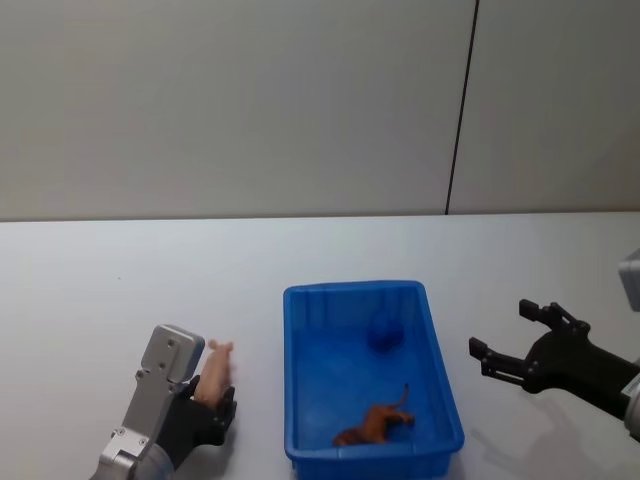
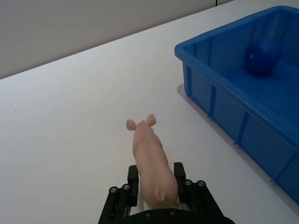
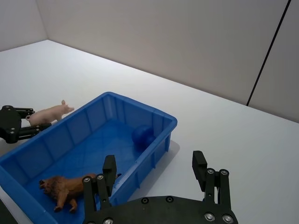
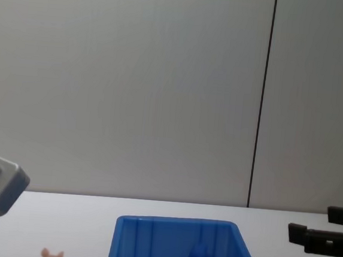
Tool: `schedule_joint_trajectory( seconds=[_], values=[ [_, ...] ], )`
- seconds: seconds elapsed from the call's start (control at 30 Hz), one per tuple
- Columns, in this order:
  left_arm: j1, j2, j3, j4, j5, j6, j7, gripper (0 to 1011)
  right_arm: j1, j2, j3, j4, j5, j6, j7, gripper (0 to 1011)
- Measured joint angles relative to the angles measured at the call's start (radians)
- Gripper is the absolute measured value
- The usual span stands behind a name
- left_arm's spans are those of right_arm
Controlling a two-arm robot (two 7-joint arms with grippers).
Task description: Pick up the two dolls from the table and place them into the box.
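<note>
The pale pink doll (image 1: 216,368), a little pig with two pointed ears, sits between the fingers of my left gripper (image 1: 212,402), which is shut on its rear half just left of the box (image 1: 350,290). In the left wrist view the pink doll (image 2: 152,163) points away from the left gripper (image 2: 156,184), over the white table (image 2: 70,116). A brown animal doll (image 1: 375,424) lies inside the blue box near its front wall, also visible as the brown doll (image 3: 65,186). My right gripper (image 1: 508,345) hovers open and empty to the right of the box.
A dark blue round object (image 1: 383,332) rests in the far part of the box. The table stretches white and bare on both sides of the box (image 4: 175,224). A grey wall with a dark vertical seam (image 1: 462,100) stands behind the table.
</note>
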Motion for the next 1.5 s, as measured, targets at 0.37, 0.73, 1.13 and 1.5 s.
schedule_joint_trajectory(
  seconds=[0.37, 0.73, 1.13, 1.5],
  values=[
    [-0.009, -0.004, -0.008, -0.013, 0.027, -0.004, -0.013, 391, 0.0, 0.0, 0.0, 0.0, 0.0, 0.0, 0.0, 1001],
    [-0.053, -0.025, -0.015, -0.053, 0.084, -0.042, -0.063, 391, 0.0, 0.0, 0.0, 0.0, 0.0, 0.0, 0.0, 1001],
    [-0.133, -0.089, -0.002, -0.064, 0.143, -0.083, -0.17, 395, 0.0, 0.0, 0.0, 0.0, 0.0, 0.0, 0.0, 1001],
    [-0.175, -0.134, 0.014, -0.049, 0.166, -0.091, -0.228, 718, 0.0, 0.0, 0.0, 0.0, 0.0, 0.0, 0.0, 1001]
  ],
)
